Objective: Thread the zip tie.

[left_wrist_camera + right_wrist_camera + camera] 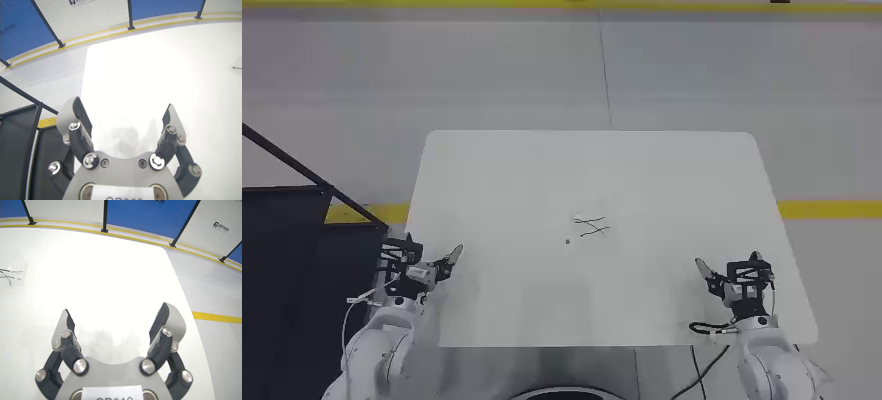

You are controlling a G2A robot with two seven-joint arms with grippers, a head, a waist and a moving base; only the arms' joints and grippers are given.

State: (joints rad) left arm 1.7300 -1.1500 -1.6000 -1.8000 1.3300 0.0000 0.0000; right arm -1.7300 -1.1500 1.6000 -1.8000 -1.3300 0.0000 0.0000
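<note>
Nothing's picked up yet, so I'd call this the very start. The zip tie is lying as a little tangle of thin black strands near the middle of the surface, well apart from both arms. The left jaws are spread wide with nothing between them, over the near left edge. The right jaws are just as wide and bare, by the near right corner. Next move, I reckon, is getting one arm in over the tangle and pinching a single strand off the flat surface, which looks fiddly since the strands cross. From the top I can't tell how many ties there are. The right wrist view adds that the strands seem to sit in or under a clear wrapper, maybe a bag. The left wrist view catches one thin tip off to the side.
</note>
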